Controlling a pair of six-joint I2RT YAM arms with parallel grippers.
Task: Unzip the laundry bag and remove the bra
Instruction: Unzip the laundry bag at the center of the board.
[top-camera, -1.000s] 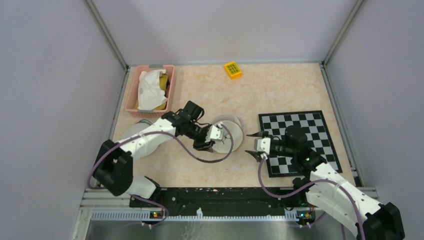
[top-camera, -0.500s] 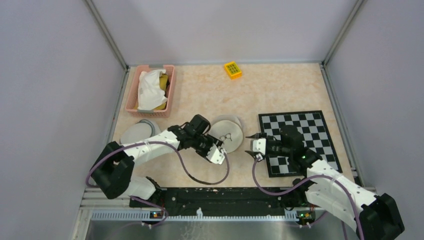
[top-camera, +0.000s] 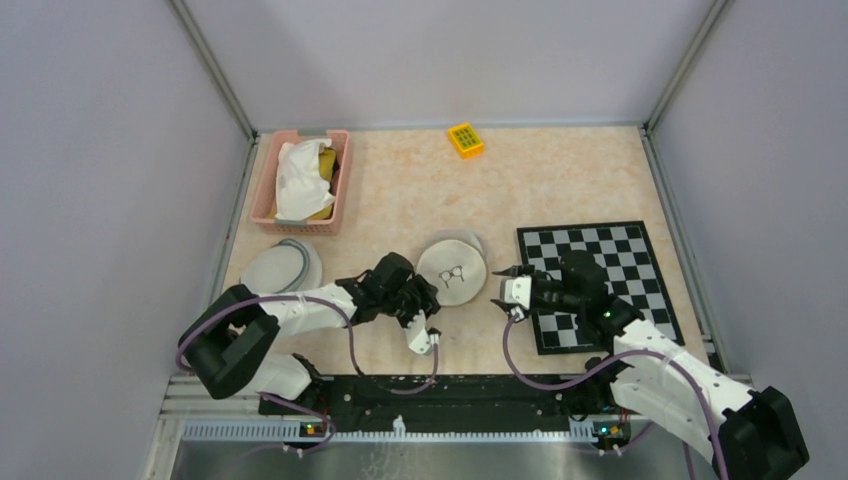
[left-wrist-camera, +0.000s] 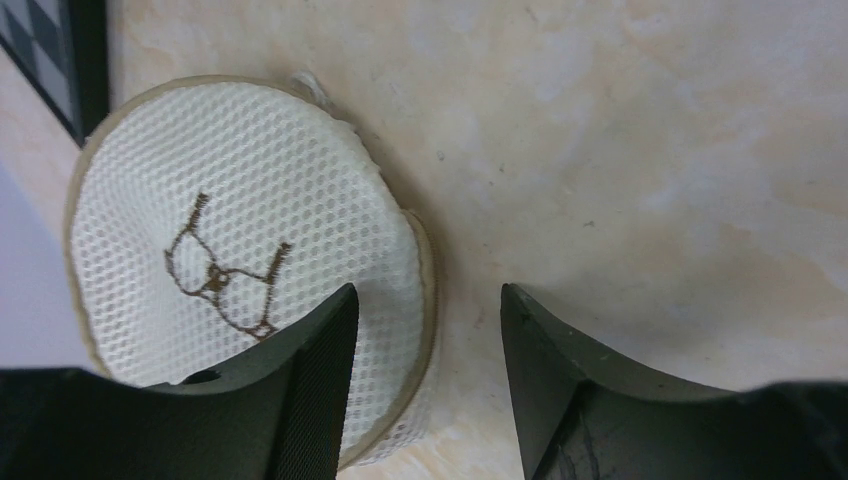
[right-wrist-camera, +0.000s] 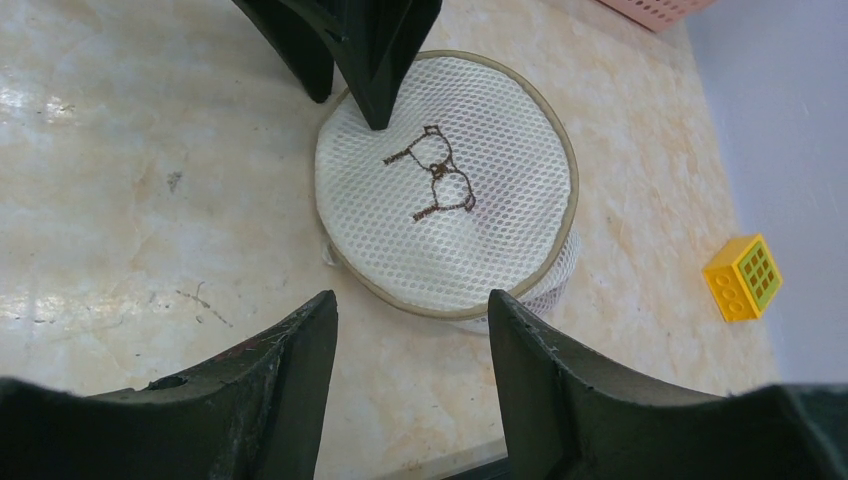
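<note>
The laundry bag (top-camera: 452, 270) is a round white mesh pouch with a tan rim and a brown bra emblem, lying flat and closed on the table. It also shows in the left wrist view (left-wrist-camera: 230, 230) and the right wrist view (right-wrist-camera: 445, 180). The bra is hidden. My left gripper (top-camera: 425, 298) is open at the bag's near-left edge; one finger (left-wrist-camera: 310, 370) hangs over the rim, and the gripper (right-wrist-camera: 350, 112) shows in the right wrist view. My right gripper (top-camera: 505, 290) is open and empty just right of the bag, pointing at it (right-wrist-camera: 410, 300).
A checkerboard mat (top-camera: 600, 285) lies under my right arm. A pink basket (top-camera: 268, 185) with white cloth stands at the back left. A second round pale pouch (top-camera: 280, 268) lies left of my left arm. A yellow block (top-camera: 465, 140) sits at the back.
My left gripper moved down and turned at the near-left edge of the bag. My right gripper shifted slightly toward the bag. The bag stayed put.
</note>
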